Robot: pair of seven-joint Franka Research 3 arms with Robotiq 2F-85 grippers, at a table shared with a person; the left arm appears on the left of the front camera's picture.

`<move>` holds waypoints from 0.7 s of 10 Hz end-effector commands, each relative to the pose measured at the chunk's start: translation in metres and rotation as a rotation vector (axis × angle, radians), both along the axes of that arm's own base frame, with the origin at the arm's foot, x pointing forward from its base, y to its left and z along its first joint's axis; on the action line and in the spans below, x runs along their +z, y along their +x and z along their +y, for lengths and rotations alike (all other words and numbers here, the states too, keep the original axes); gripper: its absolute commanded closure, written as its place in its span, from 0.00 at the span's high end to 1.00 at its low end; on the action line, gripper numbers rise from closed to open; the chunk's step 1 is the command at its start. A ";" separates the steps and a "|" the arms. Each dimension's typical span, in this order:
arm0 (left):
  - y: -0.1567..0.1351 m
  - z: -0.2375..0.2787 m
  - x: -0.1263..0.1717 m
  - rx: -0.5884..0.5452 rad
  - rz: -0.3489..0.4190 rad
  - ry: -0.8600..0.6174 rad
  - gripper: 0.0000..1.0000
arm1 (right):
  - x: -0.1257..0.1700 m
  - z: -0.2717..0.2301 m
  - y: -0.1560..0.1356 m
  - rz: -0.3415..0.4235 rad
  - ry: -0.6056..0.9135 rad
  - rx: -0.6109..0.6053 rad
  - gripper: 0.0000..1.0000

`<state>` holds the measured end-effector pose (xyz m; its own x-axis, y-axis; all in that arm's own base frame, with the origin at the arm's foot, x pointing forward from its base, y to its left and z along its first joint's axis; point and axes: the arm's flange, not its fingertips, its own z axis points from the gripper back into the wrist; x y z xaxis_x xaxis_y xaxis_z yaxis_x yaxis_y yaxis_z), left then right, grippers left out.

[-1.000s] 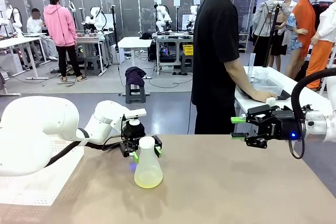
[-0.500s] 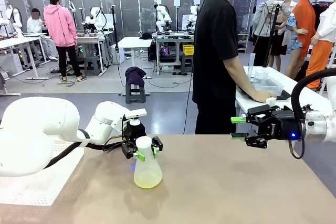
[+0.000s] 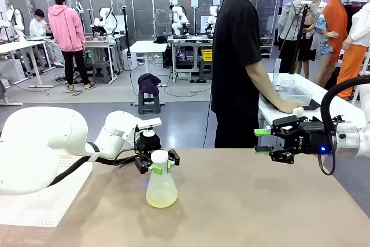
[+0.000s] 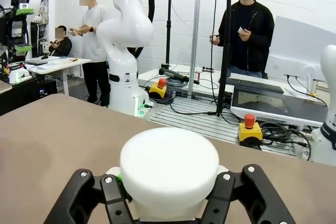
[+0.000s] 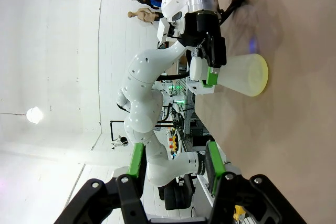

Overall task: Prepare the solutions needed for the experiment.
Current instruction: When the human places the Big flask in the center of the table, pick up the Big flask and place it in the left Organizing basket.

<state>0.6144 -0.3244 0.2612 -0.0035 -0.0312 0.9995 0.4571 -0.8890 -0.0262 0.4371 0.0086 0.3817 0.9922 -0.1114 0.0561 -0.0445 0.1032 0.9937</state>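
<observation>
One flask (image 3: 161,183) stands on the table (image 3: 260,201), left of the middle and nearer the far edge than the near one, and my left tool (image 3: 160,166) is clamped on its neck just under the white cap (image 4: 169,169). It is a translucent plastic cone with a wide base, and the solutions (image 3: 161,199) sit in it as a shallow pale yellow-green layer at the very bottom.

With so little liquid inside, I judge the flask light, and bottom-weighted enough to hang upright from the neck. The plastic looks thin, so the sloped wall would likely give under a squeeze and let my pads slide upward; the neck is the narrow, stiffer part, and the cap's wider rim above my fingers (image 3: 152,170) should act as a stop if it slips. That makes the neck the right place to hold. Smooth plastic against the green pads may still twist, so I would lift gently and keep it vertical, since the liquid would run up the wall if tilted. I cannot tell whether the cap seals tightly.

My right tool (image 3: 263,141) hangs over the far right of the table, well apart from the flask, its jaws partly spread and holding nothing.
</observation>
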 end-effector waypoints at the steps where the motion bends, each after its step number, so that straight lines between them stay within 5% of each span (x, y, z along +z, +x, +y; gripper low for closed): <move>1: 0.018 -0.001 0.000 -0.023 -0.002 0.040 0.00 | 0.001 0.000 0.000 -0.002 0.004 0.002 0.58; 2: 0.017 0.000 0.006 -0.014 -0.009 0.043 0.17 | 0.001 0.000 0.000 -0.002 0.004 0.002 0.58; 5: 0.016 0.006 0.018 -0.022 -0.012 0.018 0.15 | 0.001 0.000 0.000 -0.002 0.004 0.002 0.58; 7: 0.017 0.009 0.024 -0.016 0.014 0.013 0.00 | 0.001 0.000 0.000 -0.002 0.004 0.002 0.58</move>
